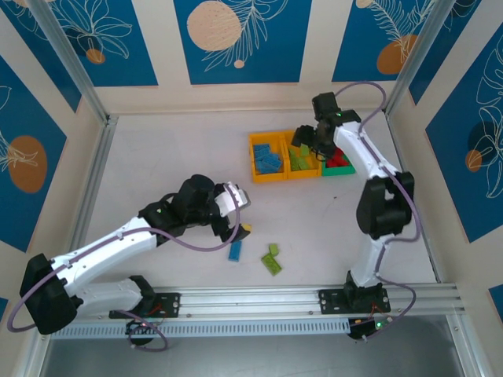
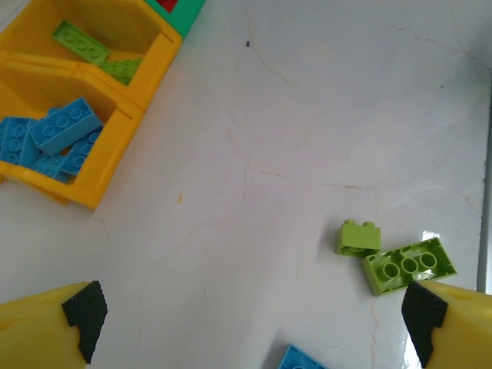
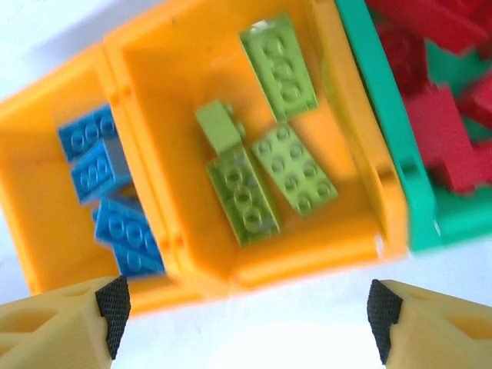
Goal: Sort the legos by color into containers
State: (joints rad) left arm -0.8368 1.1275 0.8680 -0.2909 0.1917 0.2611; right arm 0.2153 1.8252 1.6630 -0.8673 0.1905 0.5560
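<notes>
The white, faintly veined tabletop [image 1: 157, 173] sits inside blue leaf-patterned wall panels [image 1: 259, 47]. Toward its far right, the row of three joined plastic bins [image 1: 252, 157] runs left to right: blue bricks [image 3: 123, 231] in one orange-yellow bin, lime bricks [image 3: 242, 196] in the next, red bricks [image 3: 446, 138] in the green one, blurred and cut off. The right pincer [image 3: 247, 311] hangs above them, fingers apart, empty. The left pincer [image 2: 254, 323] gapes wide over the strays near the arms. There, an upturned lime brick [image 2: 407, 265] lies slantwise beside a small lime brick [image 2: 357, 237]. A loose blue brick [image 1: 235, 251] points roughly away from the arms.
</notes>
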